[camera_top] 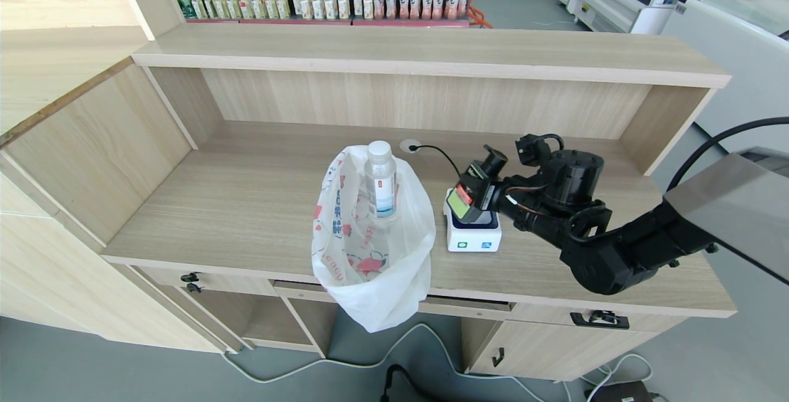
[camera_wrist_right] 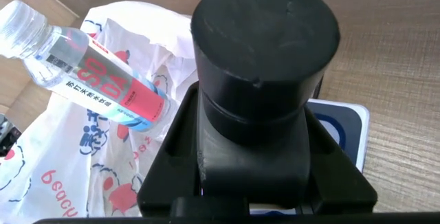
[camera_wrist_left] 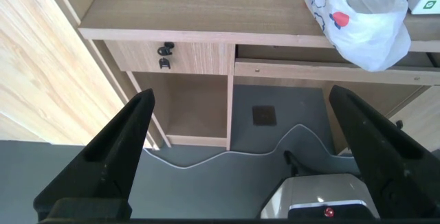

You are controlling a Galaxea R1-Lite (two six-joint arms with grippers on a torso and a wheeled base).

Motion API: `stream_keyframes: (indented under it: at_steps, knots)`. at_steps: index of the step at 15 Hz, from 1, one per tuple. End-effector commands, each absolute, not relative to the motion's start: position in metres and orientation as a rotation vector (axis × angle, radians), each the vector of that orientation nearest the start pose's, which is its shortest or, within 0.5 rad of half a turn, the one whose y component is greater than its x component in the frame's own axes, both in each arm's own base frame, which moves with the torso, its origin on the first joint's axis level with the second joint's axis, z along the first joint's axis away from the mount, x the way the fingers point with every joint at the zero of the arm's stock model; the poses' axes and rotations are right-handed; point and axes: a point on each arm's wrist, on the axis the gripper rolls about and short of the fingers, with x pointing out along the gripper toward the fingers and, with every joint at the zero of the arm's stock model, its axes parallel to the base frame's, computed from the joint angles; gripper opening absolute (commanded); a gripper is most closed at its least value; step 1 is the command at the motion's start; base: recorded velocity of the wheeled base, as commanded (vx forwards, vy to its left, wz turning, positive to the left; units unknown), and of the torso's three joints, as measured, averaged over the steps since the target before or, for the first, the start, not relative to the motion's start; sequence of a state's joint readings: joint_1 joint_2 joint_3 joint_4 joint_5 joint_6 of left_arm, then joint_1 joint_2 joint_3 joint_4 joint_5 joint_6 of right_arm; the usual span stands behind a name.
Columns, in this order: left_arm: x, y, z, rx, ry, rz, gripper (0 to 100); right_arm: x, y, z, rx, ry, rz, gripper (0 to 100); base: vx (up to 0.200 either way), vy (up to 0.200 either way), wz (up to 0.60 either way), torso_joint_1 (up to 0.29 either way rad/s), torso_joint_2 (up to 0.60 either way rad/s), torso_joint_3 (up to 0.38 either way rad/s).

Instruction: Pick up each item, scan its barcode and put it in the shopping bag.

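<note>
A white shopping bag (camera_top: 370,254) with red print stands open on the wooden counter (camera_top: 234,205), hanging over its front edge. A clear water bottle (camera_top: 380,180) stands upright inside it, toward the back. Right of the bag sits a small white scanner (camera_top: 473,237). My right gripper (camera_top: 487,195) is shut on a black bottle (camera_top: 468,195) with a green and red label, held tilted just above the scanner. In the right wrist view the black bottle's cap (camera_wrist_right: 265,38) looms over the scanner (camera_wrist_right: 344,124), beside the bag (camera_wrist_right: 69,176) and water bottle (camera_wrist_right: 89,73). My left gripper (camera_wrist_left: 251,162) is open in front of the counter.
A black cable (camera_top: 441,155) runs from the scanner to a grommet hole (camera_top: 410,145) at the counter's back. A raised wooden ledge (camera_top: 431,50) walls the counter behind and at both sides. Below are open cabinet bays (camera_wrist_left: 185,107) and a white cord (camera_wrist_left: 227,157) on the floor.
</note>
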State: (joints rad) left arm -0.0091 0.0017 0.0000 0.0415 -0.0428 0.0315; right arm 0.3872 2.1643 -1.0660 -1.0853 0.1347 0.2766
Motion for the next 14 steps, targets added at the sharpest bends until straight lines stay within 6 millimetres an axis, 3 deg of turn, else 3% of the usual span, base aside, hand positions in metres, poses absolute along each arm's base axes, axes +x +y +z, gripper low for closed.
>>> stream_keyframes:
  at_steps: [1, 11, 13, 14]
  knots:
    - [-0.023, -0.001, 0.071, 0.031, 0.042, -0.053, 100, 0.386, 0.162, 0.122, 0.267, 0.097, 0.518, 0, 0.0, 0.0, 0.0, 0.0, 0.0, 0.0]
    - [-0.023, -0.001, 0.071, 0.031, 0.042, -0.053, 100, 0.378, 0.161, 0.133, 0.266, 0.078, 0.522, 0, 0.0, 0.0, 0.0, 0.0, 0.0, 0.0]
    - [-0.023, -0.001, 0.071, 0.033, 0.042, -0.053, 100, 0.375, 0.16, 0.146, 0.261, 0.043, 0.527, 0, 0.0, 0.0, 0.0, 0.0, 0.0, 0.0]
    - [-0.023, -0.001, 0.071, 0.033, 0.042, -0.053, 100, 0.365, 0.155, 0.166, 0.228, -0.012, 0.529, 0, 0.0, 0.0, 0.0, 0.0, 0.0, 0.0]
